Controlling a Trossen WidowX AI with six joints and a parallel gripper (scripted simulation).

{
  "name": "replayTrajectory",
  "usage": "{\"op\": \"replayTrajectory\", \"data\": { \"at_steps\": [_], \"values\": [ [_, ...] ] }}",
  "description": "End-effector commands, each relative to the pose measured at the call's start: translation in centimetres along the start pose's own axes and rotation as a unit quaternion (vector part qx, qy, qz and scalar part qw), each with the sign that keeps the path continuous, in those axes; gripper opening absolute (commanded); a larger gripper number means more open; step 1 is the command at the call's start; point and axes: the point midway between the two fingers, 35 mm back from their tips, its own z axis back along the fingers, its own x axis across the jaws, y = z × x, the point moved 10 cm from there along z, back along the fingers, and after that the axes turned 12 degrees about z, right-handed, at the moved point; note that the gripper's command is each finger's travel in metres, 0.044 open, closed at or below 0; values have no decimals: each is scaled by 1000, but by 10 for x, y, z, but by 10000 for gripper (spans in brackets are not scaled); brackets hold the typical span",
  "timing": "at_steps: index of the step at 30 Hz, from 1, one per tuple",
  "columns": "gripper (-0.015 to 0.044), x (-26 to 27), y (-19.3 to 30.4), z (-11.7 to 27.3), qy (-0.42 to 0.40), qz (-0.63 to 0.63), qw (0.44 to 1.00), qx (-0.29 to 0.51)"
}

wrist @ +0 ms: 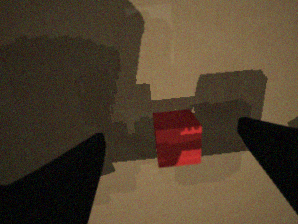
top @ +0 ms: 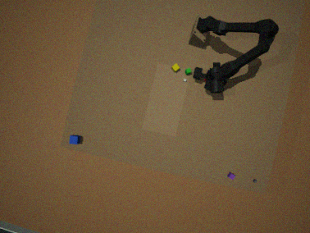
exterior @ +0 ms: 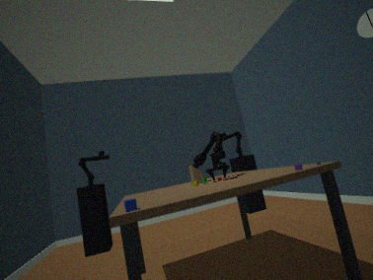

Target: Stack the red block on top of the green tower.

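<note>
The red block (wrist: 179,142) (exterior: 220,179) lies on the table between the open fingers and is not held. From above only a sliver of it shows beside the gripper. My gripper (wrist: 171,131) (exterior: 219,178) is open and empty, pointing down over the block, with one finger on each side; in the wrist view the block sits slightly right of the middle. The green tower (top: 189,71) (exterior: 204,180) stands upright just left of the gripper in the top view. It is out of the wrist view, and its separate blocks cannot be made out.
A yellow block (top: 175,67) (exterior: 195,183) and a small white block (top: 184,80) are near the tower. A tan upright panel (exterior: 195,174) stands behind. A blue block (top: 74,139) (exterior: 130,204), a purple block (top: 231,175) (exterior: 298,167) and a small dark object (top: 254,180) lie far off.
</note>
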Motion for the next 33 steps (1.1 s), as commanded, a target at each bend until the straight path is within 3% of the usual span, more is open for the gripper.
{"op": "replayTrajectory", "data": {
  "at_steps": [1,4,17,24,26,33],
  "values": [
    [440,0,1,-1,2,-2,1000,1],
    [440,0,1,0,2,-2,1000,1],
    [99,0,1,0,2,-2,1000,1],
    [52,0,1,0,2,-2,1000,1],
    [0,-1,1,2,2,-2,1000,1],
    [0,0,0,28,3,-2,1000,1]
  ]
}}
